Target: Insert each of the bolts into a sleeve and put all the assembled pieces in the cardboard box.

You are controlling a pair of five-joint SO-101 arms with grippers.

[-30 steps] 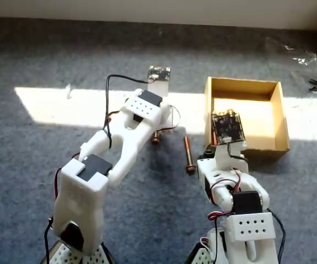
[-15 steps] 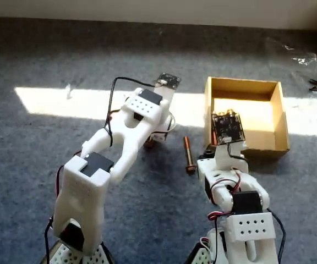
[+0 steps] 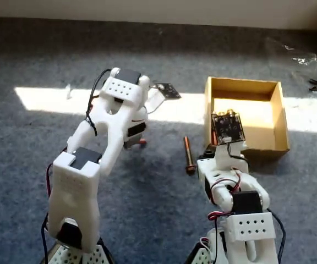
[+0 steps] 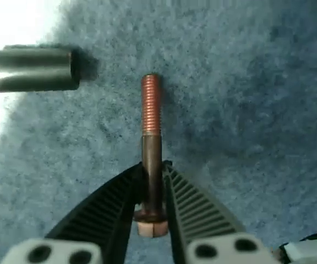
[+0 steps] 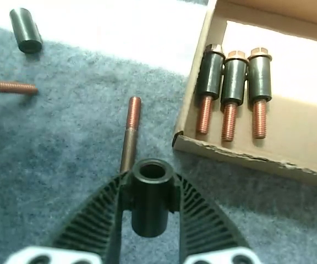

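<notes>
Though loose, bolt point(image 3: 188, 154) beside cardboard box point(image 3: 266, 144)

text: none legible | labels, numbers, signs: none readable | circuit board point(image 3: 227, 126) over right claw point(image 5: 150, 177): possibly fine print, too small to make out | cardboard box point(image 5: 241, 153) ahead of claw: plain walls

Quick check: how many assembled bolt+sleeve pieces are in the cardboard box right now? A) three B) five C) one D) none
A: the right wrist view shows three sleeved bolts lying side by side inside the cardboard box.
</notes>
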